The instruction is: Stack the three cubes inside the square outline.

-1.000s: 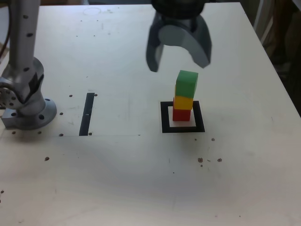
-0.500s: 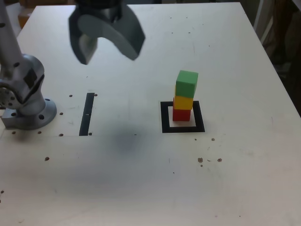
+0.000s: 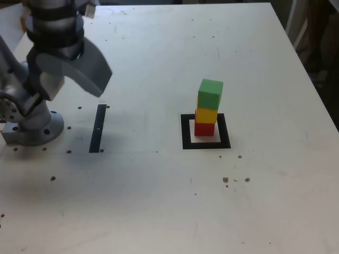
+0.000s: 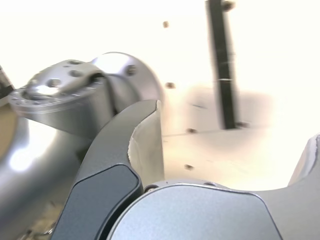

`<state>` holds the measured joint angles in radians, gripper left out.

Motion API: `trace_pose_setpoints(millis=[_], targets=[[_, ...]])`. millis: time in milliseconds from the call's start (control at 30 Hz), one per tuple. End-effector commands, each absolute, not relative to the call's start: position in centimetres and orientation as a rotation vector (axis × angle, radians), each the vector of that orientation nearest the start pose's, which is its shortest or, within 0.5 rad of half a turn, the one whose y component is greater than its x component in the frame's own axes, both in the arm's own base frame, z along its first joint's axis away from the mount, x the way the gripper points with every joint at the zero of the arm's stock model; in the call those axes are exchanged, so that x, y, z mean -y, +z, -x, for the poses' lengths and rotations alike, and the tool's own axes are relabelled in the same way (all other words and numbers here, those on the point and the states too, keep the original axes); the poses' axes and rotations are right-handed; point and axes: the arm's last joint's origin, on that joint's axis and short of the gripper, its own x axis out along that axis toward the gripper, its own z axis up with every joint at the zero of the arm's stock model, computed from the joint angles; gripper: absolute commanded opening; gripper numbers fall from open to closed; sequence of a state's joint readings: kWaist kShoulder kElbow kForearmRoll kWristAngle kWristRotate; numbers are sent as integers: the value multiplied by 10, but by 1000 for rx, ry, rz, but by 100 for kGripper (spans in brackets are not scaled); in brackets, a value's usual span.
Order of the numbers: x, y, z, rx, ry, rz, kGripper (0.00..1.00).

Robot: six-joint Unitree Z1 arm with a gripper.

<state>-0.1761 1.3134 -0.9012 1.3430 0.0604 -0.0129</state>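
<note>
Three cubes stacked in the square, gripper empty.
The gripper (image 3: 74, 79) hangs wide open over the arm's base (image 3: 32, 127); well to its right in the exterior view, green cube (image 3: 210, 94) tops yellow cube (image 3: 206, 115) and red cube (image 3: 204, 128) inside the square outline (image 3: 205, 143).

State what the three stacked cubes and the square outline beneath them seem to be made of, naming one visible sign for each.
Green cube, yellow cube, red cube: probably painted wood or foam, since their faces are matte and flat-coloured without glare. Square outline: likely black tape or print, lying flat on the table.
</note>
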Motion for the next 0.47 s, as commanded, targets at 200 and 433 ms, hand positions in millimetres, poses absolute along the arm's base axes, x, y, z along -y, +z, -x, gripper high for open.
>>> trace_pose_setpoints(millis=[200, 433], targets=[[17, 262, -109, -1733, -66, -160, 99], [19, 232, -116, -1774, -62, -159, 99]])
